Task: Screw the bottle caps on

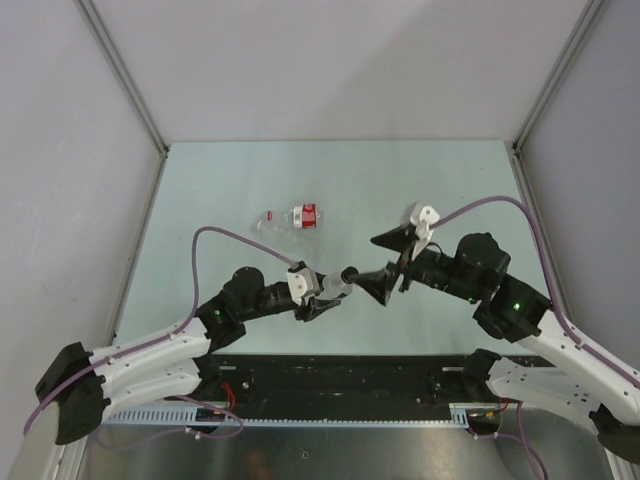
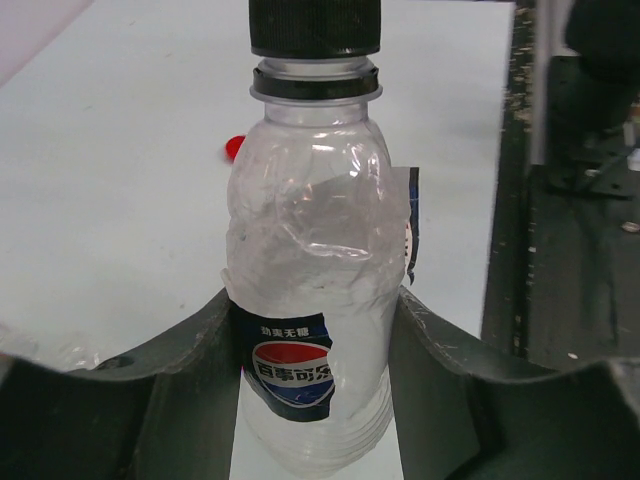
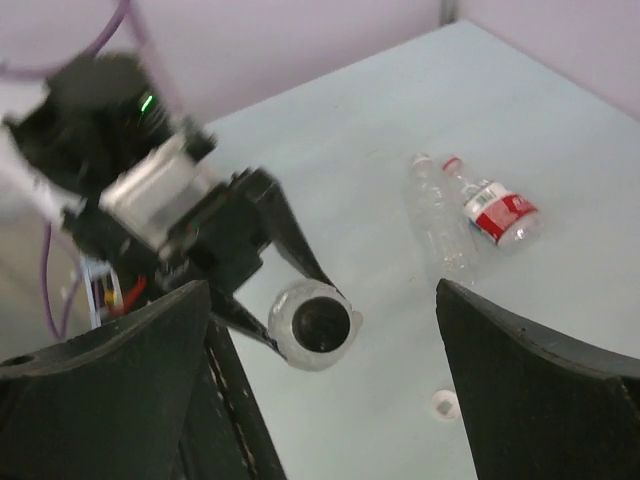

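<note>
Nearest, pinching the bottle [image 2: 310, 230] around its middle in the left gripper [image 2: 315, 400], aiming its long axis and black cap [image 2: 315, 25] straight at the right gripper [image 1: 372, 260]; gaping wide there, facing the cap end-on, touching nothing. Farther back, lying flat: two more bottles [image 1: 305, 214].

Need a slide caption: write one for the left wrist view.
Left hand grips a crumpled clear bottle with a blue label, a black cap on its neck.

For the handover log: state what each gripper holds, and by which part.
The left gripper holds the clear bottle by its body, jaws on either side of the blue label. The right gripper stands open and holds nothing.
</note>
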Action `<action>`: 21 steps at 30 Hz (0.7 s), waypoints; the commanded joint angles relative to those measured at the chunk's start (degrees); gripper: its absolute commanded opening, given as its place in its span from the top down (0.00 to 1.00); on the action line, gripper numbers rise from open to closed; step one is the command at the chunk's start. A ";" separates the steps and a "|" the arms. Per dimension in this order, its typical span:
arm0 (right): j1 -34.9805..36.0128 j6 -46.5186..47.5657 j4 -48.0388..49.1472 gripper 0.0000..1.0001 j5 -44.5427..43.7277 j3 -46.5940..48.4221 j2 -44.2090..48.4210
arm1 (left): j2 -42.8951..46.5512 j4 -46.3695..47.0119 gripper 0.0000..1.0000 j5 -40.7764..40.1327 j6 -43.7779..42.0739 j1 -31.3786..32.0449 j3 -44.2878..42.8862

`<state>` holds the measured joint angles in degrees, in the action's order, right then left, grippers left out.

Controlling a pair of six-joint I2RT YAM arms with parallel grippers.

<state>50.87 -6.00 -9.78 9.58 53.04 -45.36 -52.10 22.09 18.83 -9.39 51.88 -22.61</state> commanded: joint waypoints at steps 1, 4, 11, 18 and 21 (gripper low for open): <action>0.49 21.74 -11.90 0.01 18.42 -0.07 2.09 | 3.47 1.20 1.00 16.04 -1.72 -2.83 0.51; 1.63 27.65 -14.84 0.01 23.58 -0.68 2.94 | 4.49 -0.62 1.00 21.75 -2.11 -3.89 0.41; 2.40 29.62 -14.33 0.05 25.78 -1.00 1.84 | 2.86 -2.92 1.00 28.14 -2.82 -4.08 -0.80; 3.20 28.39 -12.64 0.24 25.50 -0.97 -0.37 | 2.48 -3.91 1.00 29.89 -3.03 -4.15 -1.76; 4.18 28.88 -12.56 0.29 24.39 -0.92 -1.02 | 2.65 -4.16 1.00 29.45 -2.99 -4.14 -1.81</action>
<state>53.84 21.74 -24.08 33.89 51.92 -46.00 -49.93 17.56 46.46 -11.07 48.07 -22.17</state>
